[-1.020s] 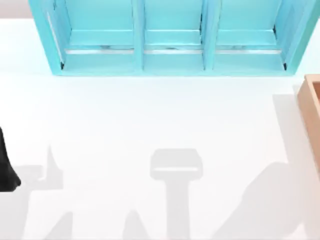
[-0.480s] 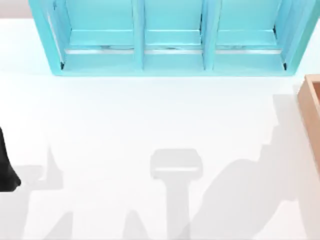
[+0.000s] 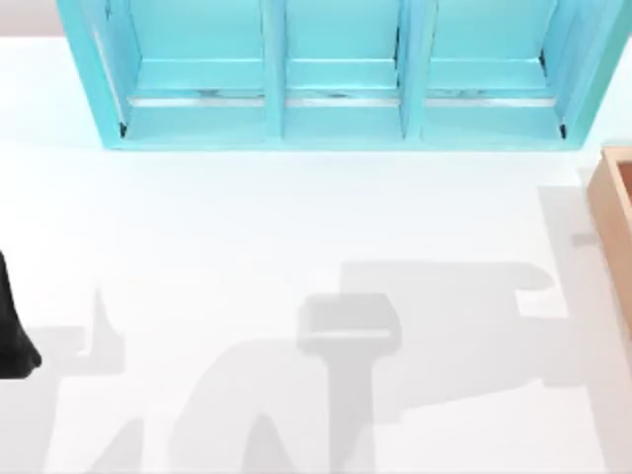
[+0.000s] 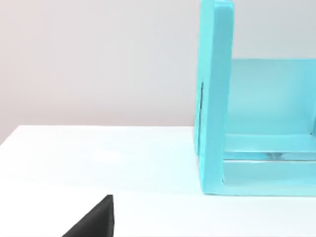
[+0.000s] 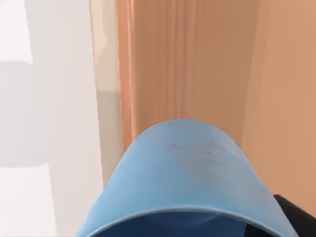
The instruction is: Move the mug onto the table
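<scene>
My right wrist view looks straight onto the blue mug (image 5: 185,177), close against the camera, with a tan wooden box (image 5: 197,64) behind it and the white counter (image 5: 59,123) beside that box; a black bit of my right tool sits at the mug's edge, but I cannot tell how far it is open or whether it grips the mug. My left arm (image 3: 12,336) is parked at the counter's left edge, near the turquoise shelf (image 3: 336,79).

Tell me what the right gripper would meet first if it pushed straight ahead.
Likely the orange-brown box just past the mug; the table lies beside it. Depth is unclear.
</scene>
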